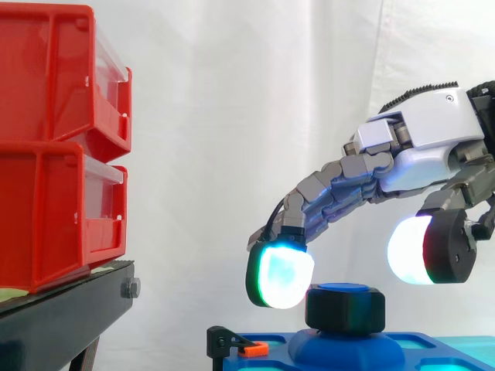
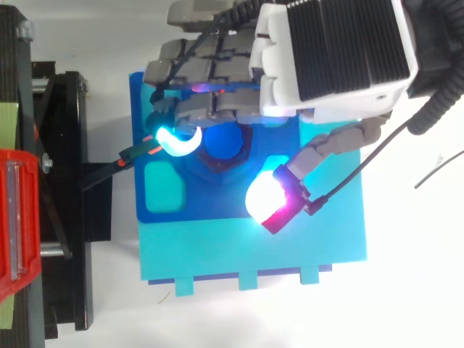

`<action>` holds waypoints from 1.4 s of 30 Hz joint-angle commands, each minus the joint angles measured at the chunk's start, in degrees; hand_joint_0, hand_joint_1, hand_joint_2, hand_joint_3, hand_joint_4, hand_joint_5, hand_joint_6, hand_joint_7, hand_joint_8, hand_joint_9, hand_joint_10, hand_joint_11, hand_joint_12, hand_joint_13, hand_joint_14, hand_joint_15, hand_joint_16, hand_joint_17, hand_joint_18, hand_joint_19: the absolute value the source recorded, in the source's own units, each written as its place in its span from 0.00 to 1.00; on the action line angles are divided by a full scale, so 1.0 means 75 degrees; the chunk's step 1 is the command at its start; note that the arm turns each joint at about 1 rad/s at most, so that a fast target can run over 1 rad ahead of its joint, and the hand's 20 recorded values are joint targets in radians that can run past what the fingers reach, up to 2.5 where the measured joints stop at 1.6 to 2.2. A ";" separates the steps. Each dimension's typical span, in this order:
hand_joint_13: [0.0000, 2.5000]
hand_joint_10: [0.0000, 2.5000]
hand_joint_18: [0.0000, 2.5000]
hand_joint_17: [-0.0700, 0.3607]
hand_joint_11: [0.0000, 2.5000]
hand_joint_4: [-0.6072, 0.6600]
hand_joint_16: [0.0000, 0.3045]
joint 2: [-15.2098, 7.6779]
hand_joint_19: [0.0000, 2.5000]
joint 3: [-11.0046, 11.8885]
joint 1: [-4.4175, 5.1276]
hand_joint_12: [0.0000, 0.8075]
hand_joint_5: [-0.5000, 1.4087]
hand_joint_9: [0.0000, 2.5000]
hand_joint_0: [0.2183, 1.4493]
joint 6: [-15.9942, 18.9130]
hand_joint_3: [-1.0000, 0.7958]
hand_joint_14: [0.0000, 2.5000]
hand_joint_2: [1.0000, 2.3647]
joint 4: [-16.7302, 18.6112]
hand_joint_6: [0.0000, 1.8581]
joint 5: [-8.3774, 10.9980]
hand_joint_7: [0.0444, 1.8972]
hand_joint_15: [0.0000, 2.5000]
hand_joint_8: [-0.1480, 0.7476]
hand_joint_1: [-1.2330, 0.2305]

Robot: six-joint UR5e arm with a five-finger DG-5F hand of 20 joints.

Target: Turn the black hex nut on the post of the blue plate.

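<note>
The black hex nut (image 1: 345, 309) sits on a blue post (image 2: 221, 141) that rises from the blue plate (image 2: 217, 204). My hand (image 1: 433, 131) reaches in from the right and hovers over the nut. Its long fingers slope down, and one glowing fingertip (image 1: 280, 277) hangs close beside the nut's upper left edge. The glowing thumb pad (image 1: 421, 249) hangs above and to the right of the nut, clear of it. Seen from above, the hand (image 2: 333, 51) covers the plate's far half, with fingertip and thumb on either side of the post. Nothing is gripped.
Two stacked red bins (image 1: 54, 147) stand on a black stand (image 1: 69, 309) to the left. A small black clamp with an orange tip (image 1: 251, 349) sits at the plate's left edge. A cyan plate (image 2: 254, 250) adjoins the blue one on the near side.
</note>
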 commanded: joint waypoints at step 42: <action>0.14 0.00 0.10 0.40 0.00 0.66 0.15 -0.0009 0.10 0.0137 -0.0291 0.44 0.16 0.13 0.23 0.0098 0.28 0.00 0.00 0.0427 0.27 -0.0729 0.39 0.03 0.46 0.51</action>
